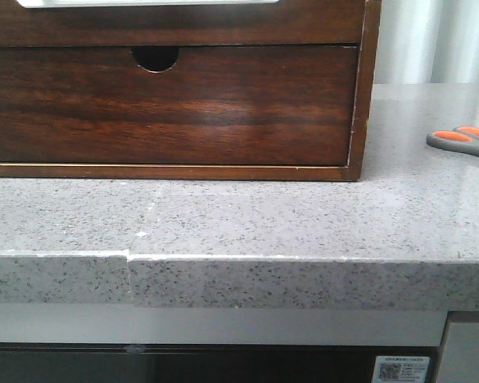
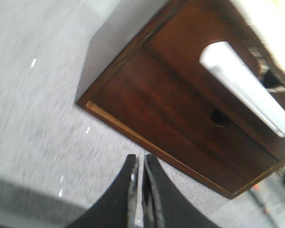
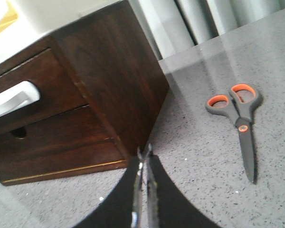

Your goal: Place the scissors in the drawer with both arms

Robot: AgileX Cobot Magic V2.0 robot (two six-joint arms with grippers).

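Two drawers: the wooden box (image 3: pixel 85 109) has an upper drawer (image 3: pixel 33 97) with the wide pale handle and a lower drawer (image 1: pixel 168 108) with the small finger notch, both closed as far as I can see
Scissors: one pair, the scissors (image 3: pixel 237 123) lie flat and closed on the grey counter (image 1: pixel 247 219), to the right of the box and well apart from it (in the front view only the orange-lined loops peek in at the right edge)
Left gripper: the left gripper (image 2: pixel 140 164) hangs over the counter in front of the box, fingers nearly pressed together, holding nothing
Right gripper: the right gripper (image 3: pixel 143 154) sits near the box's front right corner, also pinched narrow and empty, scissors off to its side
Task so far: looks like nothing is done yet, drawer not pulled, scissors untouched
Risk 1: going for the notch drawer instead of the handle one, since the two fronts look alike
Risk 2: both pincers are too narrow to take anything, so they'd have to spread first or they'd just shove the scissors around
Risk 3: the scissors lie flat on a smooth top, so a shallow pinch could slip off the thin blades
Risk 4: pulling the drawer could drag the whole box forward if it isn't braced
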